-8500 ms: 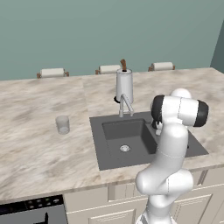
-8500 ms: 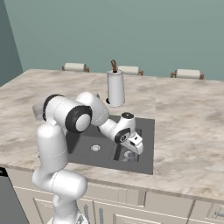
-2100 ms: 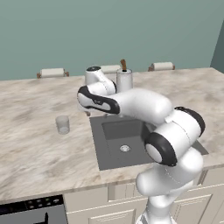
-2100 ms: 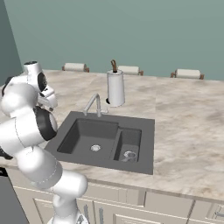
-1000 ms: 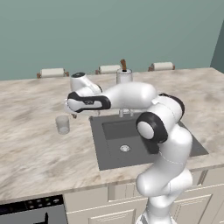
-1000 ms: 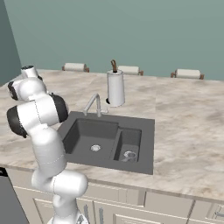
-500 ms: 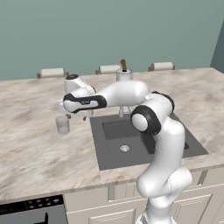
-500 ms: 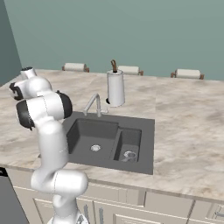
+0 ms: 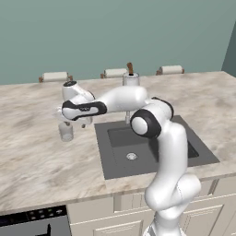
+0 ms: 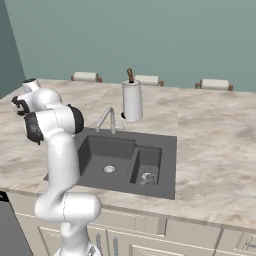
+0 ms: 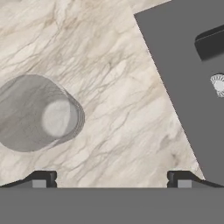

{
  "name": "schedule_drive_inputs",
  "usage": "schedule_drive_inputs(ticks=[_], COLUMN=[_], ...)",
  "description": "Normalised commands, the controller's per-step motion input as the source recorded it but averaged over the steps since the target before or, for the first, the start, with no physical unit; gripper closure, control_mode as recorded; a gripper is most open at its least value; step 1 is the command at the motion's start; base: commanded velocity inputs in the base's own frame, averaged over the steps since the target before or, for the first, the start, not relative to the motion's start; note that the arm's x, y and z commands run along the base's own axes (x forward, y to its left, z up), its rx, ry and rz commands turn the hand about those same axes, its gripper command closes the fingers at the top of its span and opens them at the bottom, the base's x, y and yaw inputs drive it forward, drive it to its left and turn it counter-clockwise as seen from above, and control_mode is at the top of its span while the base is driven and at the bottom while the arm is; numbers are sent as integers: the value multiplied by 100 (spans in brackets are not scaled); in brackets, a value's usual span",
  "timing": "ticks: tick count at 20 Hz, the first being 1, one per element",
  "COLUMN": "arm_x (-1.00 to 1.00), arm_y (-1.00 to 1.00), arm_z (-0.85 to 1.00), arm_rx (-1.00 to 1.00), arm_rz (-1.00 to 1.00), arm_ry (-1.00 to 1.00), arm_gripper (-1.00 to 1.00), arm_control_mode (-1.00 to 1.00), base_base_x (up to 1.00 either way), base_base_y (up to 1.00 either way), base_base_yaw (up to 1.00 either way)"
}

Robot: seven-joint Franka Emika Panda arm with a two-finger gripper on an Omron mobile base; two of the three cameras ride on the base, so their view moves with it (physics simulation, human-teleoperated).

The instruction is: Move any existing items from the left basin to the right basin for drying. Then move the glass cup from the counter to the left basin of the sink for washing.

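Hand spread, pointing down | above counter | glass cup beside

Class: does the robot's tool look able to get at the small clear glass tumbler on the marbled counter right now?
Probably yes. The tool hangs open just above the small clear glass tumbler, which stands alone on the marbled counter, though off to one side in the hand view.

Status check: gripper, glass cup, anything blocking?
Gripper open, empty, above counter. Glass cup upright beside it, ungrasped. Grey item in right basin. No obstruction.
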Motion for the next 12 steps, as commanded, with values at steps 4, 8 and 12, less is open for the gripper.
schedule_drive_inputs(ticks=[4, 8, 12], arm_x=[24, 17, 18], arm_y=[18, 11, 11], arm_z=[-18, -15, -12], arm_rx=[0, 0, 0], arm_rz=[0, 0, 0], arm_ry=[0, 0, 0], arm_gripper=[-100, -100, -100], arm_control_mode=[-100, -100, -100], base_base_x=[0, 0, 0], base_base_y=[0, 0, 0], base_base_yaw=[0, 0, 0])
